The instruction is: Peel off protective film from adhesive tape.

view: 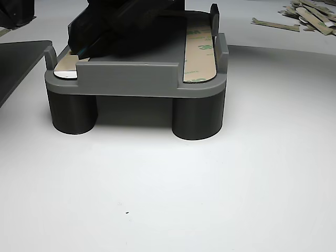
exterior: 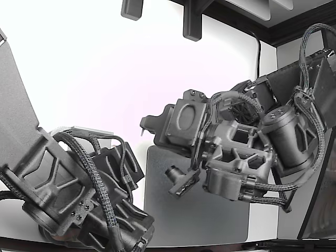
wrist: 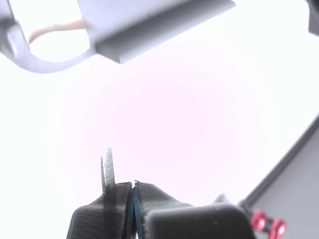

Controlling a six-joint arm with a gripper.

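**Tweezer gripper raised, tips together, nothing seen between them**

In the other view, a grey fixture (view: pixel 131 79) on round legs is seen on the white table (view: pixel 210 199). A tape strip with printed backing film (view: pixel 198 50) lies along the fixture's right-hand channel in that view; a second strip end (view: pixel 65 65) shows at its left, partly covered by a dark arm part (view: pixel 121 26). Peeled film scraps (view: pixel 304 16) are piled together at the far right. In the wrist view, the gripper (wrist: pixel 107 169) is shown with its thin pointed tips pressed together against a bright blank background.
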